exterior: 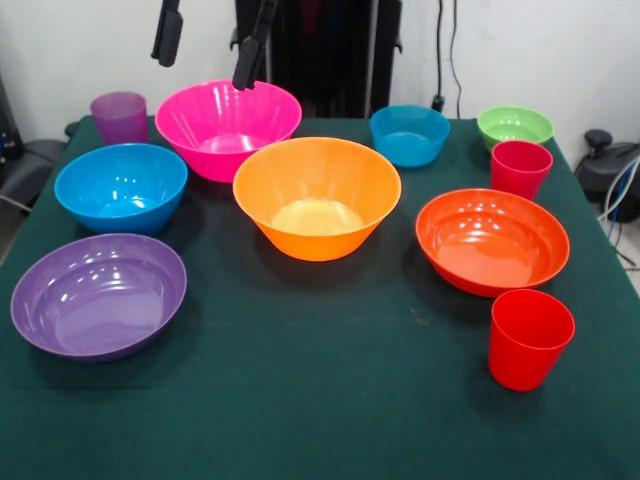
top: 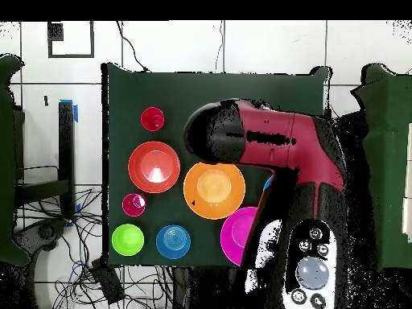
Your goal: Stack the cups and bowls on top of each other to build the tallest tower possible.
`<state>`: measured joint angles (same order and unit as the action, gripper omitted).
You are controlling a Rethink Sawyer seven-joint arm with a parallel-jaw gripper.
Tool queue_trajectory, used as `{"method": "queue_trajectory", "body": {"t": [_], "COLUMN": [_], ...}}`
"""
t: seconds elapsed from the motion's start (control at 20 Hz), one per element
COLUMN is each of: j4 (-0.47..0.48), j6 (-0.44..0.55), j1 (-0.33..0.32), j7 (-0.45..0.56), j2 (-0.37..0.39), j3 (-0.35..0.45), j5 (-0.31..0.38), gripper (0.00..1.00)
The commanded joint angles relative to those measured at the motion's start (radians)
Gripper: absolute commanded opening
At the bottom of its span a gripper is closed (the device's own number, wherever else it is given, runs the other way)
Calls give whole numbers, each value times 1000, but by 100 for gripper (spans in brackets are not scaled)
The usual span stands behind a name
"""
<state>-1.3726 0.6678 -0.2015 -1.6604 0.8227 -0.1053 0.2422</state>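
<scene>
Nothing is stacked: your claw (exterior: 208, 45) hangs wide and empty above the table, every bowl and cup standing apart below it.

A dark green cloth (exterior: 320, 400) covers the table from edge to edge; a white wall (exterior: 80, 50) stands behind the far edge; black cables (exterior: 440, 50) hang down that wall near the far right corner; a dark chair (exterior: 20, 165) shows beside the left edge; from overhead, a white tiled floor (top: 161, 44) surrounds the table, with loose cables (top: 48, 233) tangled on it beside one edge.
</scene>
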Motion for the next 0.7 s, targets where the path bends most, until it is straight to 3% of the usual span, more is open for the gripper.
{"method": "queue_trajectory", "body": {"t": [0.05, 0.7], "j4": [-105, -136], "j6": [-42, -92], "j1": [-30, -53], "j7": [1, -11], "j2": [-30, -50], "j3": [81, 89], "j5": [31, 42], "gripper": [100, 100]}}
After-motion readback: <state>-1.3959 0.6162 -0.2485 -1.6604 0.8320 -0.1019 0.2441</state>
